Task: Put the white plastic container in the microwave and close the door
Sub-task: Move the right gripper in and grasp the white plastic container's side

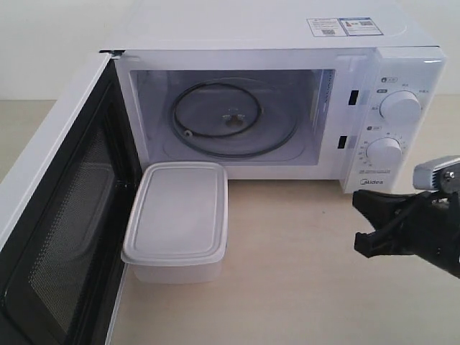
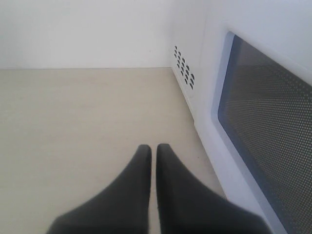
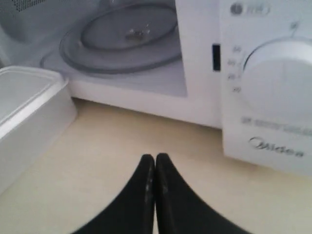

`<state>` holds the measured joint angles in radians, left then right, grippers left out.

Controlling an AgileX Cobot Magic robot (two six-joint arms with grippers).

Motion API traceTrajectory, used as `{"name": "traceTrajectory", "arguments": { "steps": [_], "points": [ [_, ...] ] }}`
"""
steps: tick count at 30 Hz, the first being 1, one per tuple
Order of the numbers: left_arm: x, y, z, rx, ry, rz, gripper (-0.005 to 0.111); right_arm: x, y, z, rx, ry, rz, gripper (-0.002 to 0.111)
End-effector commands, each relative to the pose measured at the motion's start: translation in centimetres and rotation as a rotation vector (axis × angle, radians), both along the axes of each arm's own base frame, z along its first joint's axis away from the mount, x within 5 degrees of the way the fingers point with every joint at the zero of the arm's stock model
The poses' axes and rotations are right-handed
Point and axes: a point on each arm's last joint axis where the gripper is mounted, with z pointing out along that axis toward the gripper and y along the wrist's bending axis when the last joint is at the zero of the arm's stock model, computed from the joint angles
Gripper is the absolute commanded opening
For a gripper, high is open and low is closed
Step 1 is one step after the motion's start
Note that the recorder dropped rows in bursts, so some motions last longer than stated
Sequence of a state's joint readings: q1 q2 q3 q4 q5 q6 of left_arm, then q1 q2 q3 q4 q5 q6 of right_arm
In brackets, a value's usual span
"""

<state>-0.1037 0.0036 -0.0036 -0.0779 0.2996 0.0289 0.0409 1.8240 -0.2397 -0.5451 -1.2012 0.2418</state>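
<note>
Sitting on the table (image 1: 302,273) just before the open microwave (image 1: 287,43), the white plastic container (image 1: 178,219) stands lidded beside the swung-out door (image 1: 57,215). The right gripper (image 3: 155,158), near the dials (image 1: 400,108), and the left gripper (image 2: 153,148), outside the door, are pinched together, empty.

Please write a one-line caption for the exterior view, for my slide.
Lidded white plastic container on the table before the open microwave, door swung wide; right tool shut, apart from it.
</note>
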Motion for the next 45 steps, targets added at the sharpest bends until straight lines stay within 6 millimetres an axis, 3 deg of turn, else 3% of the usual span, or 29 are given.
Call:
{"name": "traceTrajectory", "arguments": {
  "steps": [1, 5, 12, 18, 26, 31, 39, 45],
  "points": [
    [0.0, 0.0, -0.1, -0.006, -0.003, 0.002, 0.004, 0.9, 1.4, -0.7, 0.14, 0.096, 0.133, 0.0],
    [0.0, 0.0, -0.1, -0.006, -0.003, 0.002, 0.004, 2.1, 2.5, 0.1, 0.252, 0.153, 0.262, 0.0],
    [0.0, 0.0, -0.1, -0.006, -0.003, 0.002, 0.004, 4.5, 3.9, 1.8, 0.521, 0.405, 0.32, 0.0],
    [0.0, 0.0, -0.1, -0.006, -0.003, 0.002, 0.004, 5.0, 6.3, 2.6, 0.606, 0.569, 0.386, 0.0],
    [0.0, 0.0, -0.1, -0.006, -0.003, 0.002, 0.004, 4.5, 8.3, 2.1, 0.512, 0.586, 0.406, 0.0],
    [0.0, 0.0, -0.1, -0.006, -0.003, 0.002, 0.004, 4.9, 8.2, 1.1, 0.436, 0.623, 0.322, 0.0],
    [0.0, 0.0, -0.1, -0.006, -0.003, 0.002, 0.004, 5.9, 9.3, -1.1, 0.625, 0.752, 0.358, 0.0],
    [0.0, 0.0, -0.1, -0.006, -0.003, 0.002, 0.004, 5.9, 9.4, -1.3, 0.665, 0.764, 0.358, 0.0]
  ]
}}
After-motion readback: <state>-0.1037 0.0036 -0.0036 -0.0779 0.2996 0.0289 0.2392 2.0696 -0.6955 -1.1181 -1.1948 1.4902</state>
